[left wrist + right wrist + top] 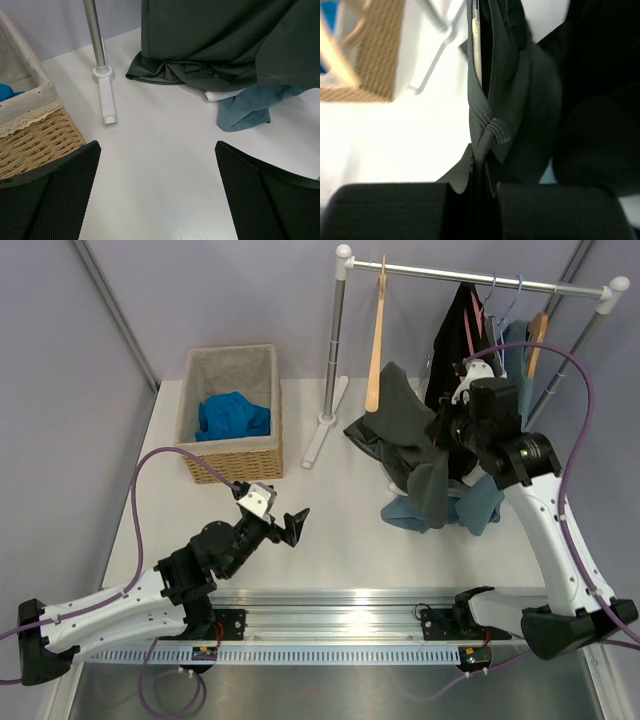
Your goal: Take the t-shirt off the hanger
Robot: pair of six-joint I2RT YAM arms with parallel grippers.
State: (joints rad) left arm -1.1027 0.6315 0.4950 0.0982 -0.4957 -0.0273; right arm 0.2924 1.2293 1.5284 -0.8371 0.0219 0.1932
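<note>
- The right jaws are pressed together, pinching a fold of the dark grey t-shirt (530, 90). In the right wrist view, a stitched seam bunches into a knot-like ridge just above them.
- The pale wooden hanger (375, 350) runs down beside that seam, with the fabric around its lower end. Another wooden hanger hangs empty on the rail (470, 278) in the upper middle of the top view.
- The t-shirt hangs from the right jaws, right of centre in the top view. It slopes down to the counter (330, 540), where its hem lies crumpled.
- A teal cloth (245, 107) lies on the counter, touching the hem and partly under it.
- The right arm (545, 510) rises from the lower right corner and reaches into the hanging clothes. More dark garments (455, 330) hang on the rail behind it.
- The left jaws are spread wide and hold nothing. They hover over bare counter at lower left of centre, pointing toward the t-shirt and well apart from it.
- The rack's post (335, 350) stands between the t-shirt and a wicker basket (235, 465) at the upper left.
- A bright blue cloth (232, 415) lies in the basket.
</note>
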